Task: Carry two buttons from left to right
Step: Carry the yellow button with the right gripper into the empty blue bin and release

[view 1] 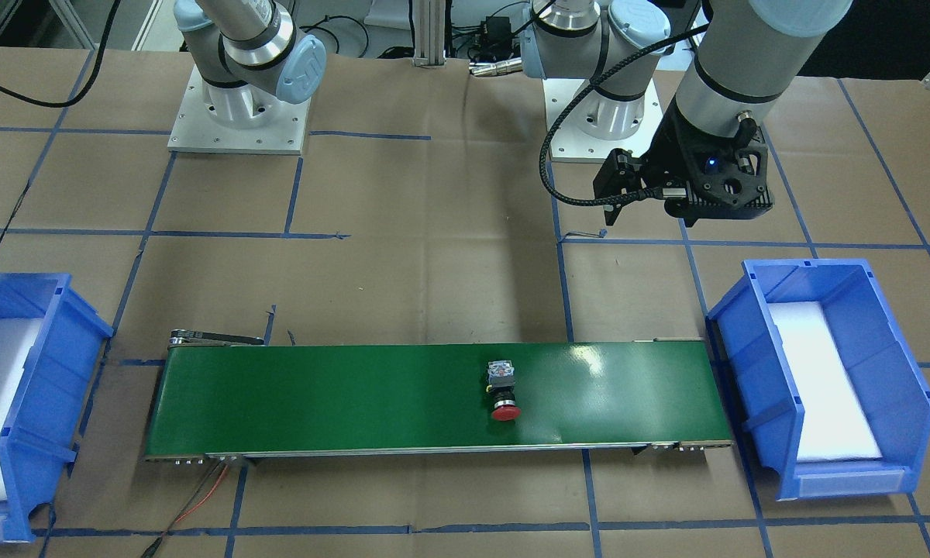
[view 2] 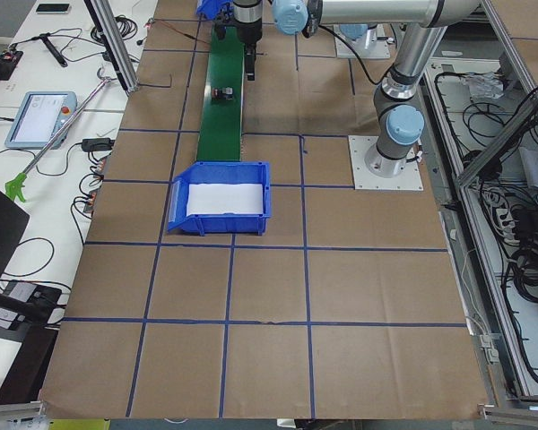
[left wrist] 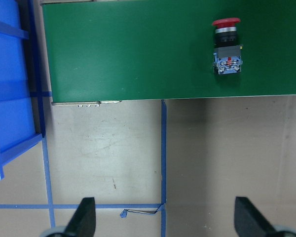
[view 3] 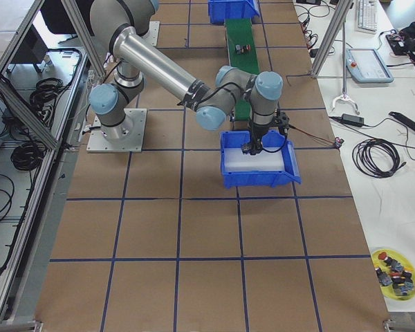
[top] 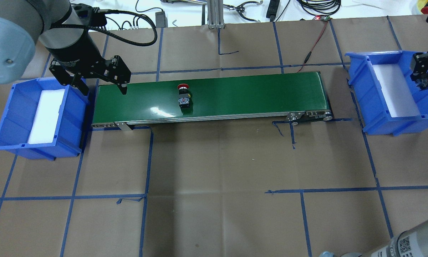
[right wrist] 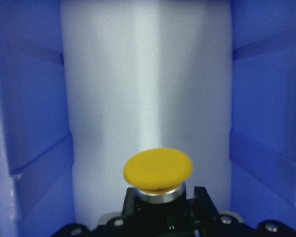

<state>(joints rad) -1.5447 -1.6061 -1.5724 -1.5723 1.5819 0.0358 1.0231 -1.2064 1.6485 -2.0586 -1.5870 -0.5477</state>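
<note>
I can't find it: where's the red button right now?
Overhead view: the red button lies on its side on the green belt, left of its middle, right of the left tool.

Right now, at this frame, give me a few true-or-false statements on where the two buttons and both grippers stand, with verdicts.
1. The red button lies on the green belt. True.
2. The left gripper is shut on the red button. False: it is open, holds nothing, and is apart from that button.
3. The right gripper is shut on the yellow button. True.
4. The yellow button lies on the belt. False: it is held over the right bin.
</note>
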